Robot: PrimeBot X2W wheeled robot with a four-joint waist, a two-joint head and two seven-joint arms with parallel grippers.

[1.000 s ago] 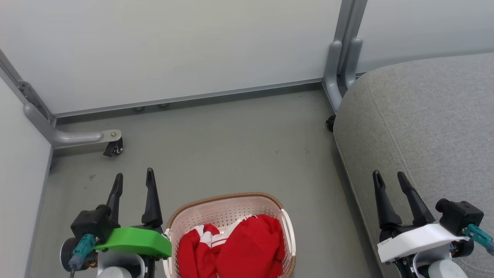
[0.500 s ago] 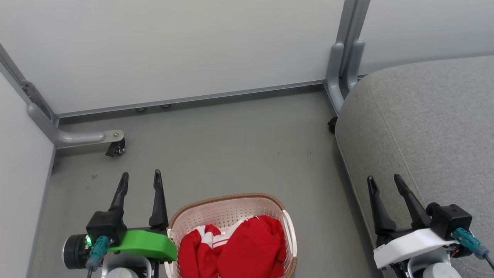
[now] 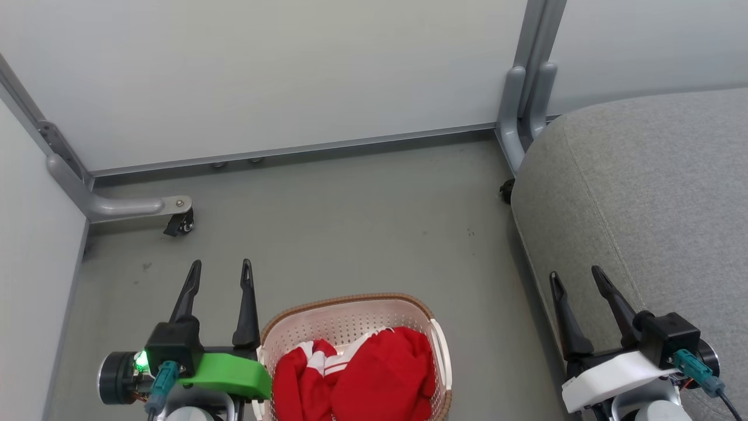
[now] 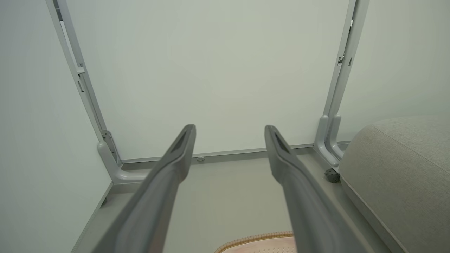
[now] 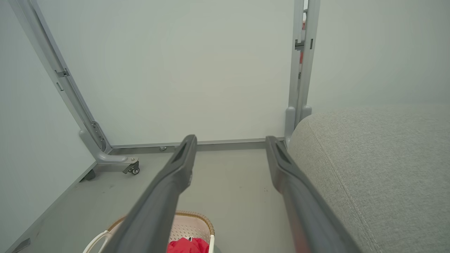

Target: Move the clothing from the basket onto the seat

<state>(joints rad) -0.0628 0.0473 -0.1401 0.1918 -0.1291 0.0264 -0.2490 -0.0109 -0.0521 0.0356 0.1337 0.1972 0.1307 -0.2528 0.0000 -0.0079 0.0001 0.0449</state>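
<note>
On my head view the basket point(image 3: 350, 316) sits on the floor point(image 3: 350, 216) at the bottom centre of the frame, cut off by the lower edge. The clothing point(image 3: 362, 377) lies bunched inside it, red with white stripes showing toward its left side. My left gripper point(image 3: 221, 263) is at the lower left, just beside the basket's left rim, its two fingers spread apart with nothing between them. My right gripper point(image 3: 575, 272) is at the lower right, likewise released and empty. Its fingers point up over the near edge of the seat point(image 3: 643, 193), which takes up the right side of the frame. Basket and seat stand apart, with bare floor between them. In the left wrist view I see the basket's brown rim at the bottom edge and the seat at the right. In the right wrist view a bit of red cloth shows in the basket at the bottom, left of centre. Pale panels point(image 3: 263, 70) on grey frames run across the top, with a caster point(image 3: 178, 225) at the left.
</note>
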